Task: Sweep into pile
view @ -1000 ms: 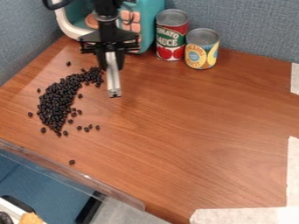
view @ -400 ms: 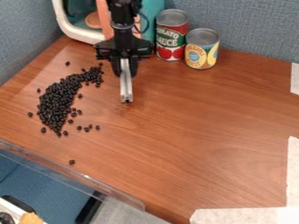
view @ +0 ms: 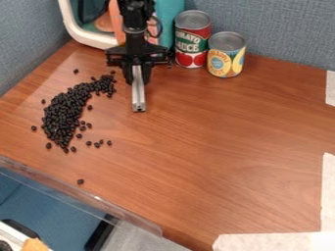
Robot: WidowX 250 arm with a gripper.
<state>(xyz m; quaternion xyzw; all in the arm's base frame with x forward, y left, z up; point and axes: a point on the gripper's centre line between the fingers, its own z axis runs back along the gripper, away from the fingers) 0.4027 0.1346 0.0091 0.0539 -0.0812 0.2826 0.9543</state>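
Small, rounded black beans (view: 60,117) lie at the left of the wood-grained desk (view: 216,147) in a curved heap, overlapping too thickly to count, with strays beside it. Behind, a teal-and-white toy appliance (view: 85,39) is cut off above and partly masked by the arm. The tool (view: 138,80) pinches a slim, silvery bar (view: 138,95), its upper end hidden; whether it touches the desk I cannot tell. Rightward stand two ridged-rim metal cans, red (view: 192,41) and yellow (view: 226,56), then cropped pale tape (view: 329,196).

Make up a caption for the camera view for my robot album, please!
Black gripper holding a slim silver tool beside a curved heap of black beans on a wooden table.
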